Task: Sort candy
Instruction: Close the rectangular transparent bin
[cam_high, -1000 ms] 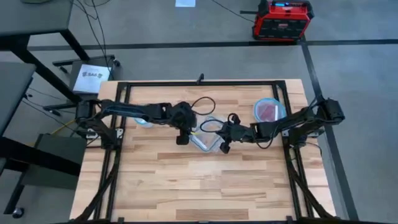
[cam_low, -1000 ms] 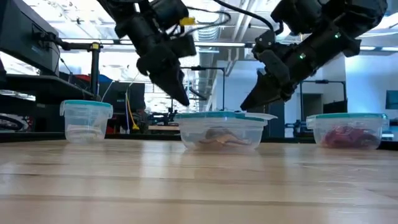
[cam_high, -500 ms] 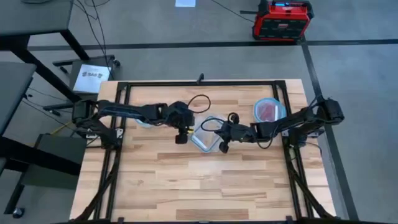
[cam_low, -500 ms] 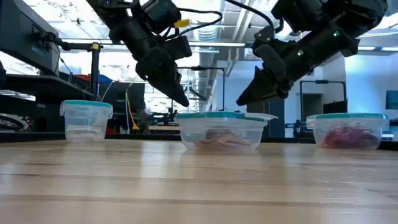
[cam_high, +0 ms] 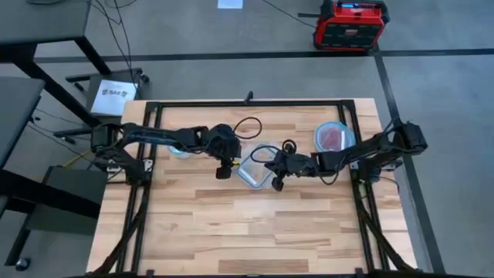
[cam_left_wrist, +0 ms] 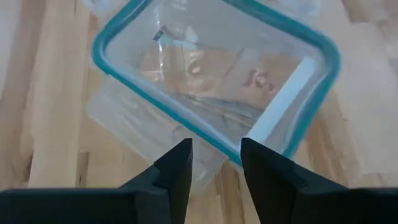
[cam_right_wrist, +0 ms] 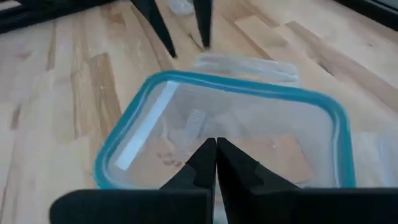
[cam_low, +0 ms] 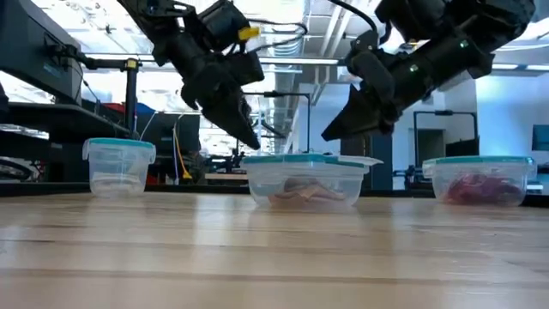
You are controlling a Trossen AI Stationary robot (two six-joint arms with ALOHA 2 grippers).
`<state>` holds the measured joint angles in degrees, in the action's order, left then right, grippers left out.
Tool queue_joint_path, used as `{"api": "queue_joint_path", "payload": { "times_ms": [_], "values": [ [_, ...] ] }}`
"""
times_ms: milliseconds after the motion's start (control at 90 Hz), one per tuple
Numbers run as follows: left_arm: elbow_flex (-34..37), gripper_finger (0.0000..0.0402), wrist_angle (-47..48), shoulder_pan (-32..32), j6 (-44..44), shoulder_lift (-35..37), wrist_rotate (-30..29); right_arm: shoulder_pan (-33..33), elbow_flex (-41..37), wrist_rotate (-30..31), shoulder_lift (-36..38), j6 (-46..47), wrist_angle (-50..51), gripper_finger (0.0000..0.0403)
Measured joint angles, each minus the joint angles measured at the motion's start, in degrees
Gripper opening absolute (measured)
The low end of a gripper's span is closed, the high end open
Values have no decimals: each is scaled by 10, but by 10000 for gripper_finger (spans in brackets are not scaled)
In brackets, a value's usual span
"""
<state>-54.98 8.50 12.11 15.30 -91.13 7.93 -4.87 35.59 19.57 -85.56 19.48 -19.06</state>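
On the wooden plank table (cam_low: 274,257), a clear rounded-square container (cam_low: 305,180) with teal rim is holding orange-white candy (cam_low: 302,190). The left gripper (cam_left_wrist: 214,165) is hovering over its edge, fingers spread; the right gripper (cam_right_wrist: 216,155), fingers pressed together, is hanging above it. Farther off, another container (cam_low: 479,180) is keeping red candy (cam_low: 476,189)

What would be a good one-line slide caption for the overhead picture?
Two robot arms meet over the middle container on a wooden table, left gripper open, right gripper shut.
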Motion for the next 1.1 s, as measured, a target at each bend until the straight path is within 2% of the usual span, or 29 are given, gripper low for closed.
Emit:
{"api": "queue_joint_path", "payload": {
  "times_ms": [189, 411, 533, 656, 733, 833, 900, 1033, 1100],
  "values": [
    [1, 123, 42, 1, -13, -11, 2, 0, 0, -16, 0, 6, 7, 0],
    [0, 123, 16, -29, -69, -10, 25, 10, 0, -13, 0, 6, 61, 0],
    [0, 123, -39, -67, -119, -30, 42, 29, 0, -12, -1, 2, 96, 0],
    [-1, 123, -151, -114, -178, -72, 43, 59, 0, -12, -1, -26, 100, 0],
    [-13, 123, -182, -141, -183, -99, 44, 80, 1, -2, 0, -39, 90, 0],
    [-44, 123, -130, -160, -159, -106, 45, 89, 17, 1, 13, -48, 80, 0],
    [-71, 123, -53, -163, -131, -96, 33, 78, 32, 0, 27, -46, 80, 0],
    [-105, 123, 46, -151, -31, -48, -77, 35, 45, -43, 41, 5, 88, 0],
    [-102, 123, 52, -123, 3, -37, -97, 5, 45, -44, 31, 46, 91, 0]
  ]
}}
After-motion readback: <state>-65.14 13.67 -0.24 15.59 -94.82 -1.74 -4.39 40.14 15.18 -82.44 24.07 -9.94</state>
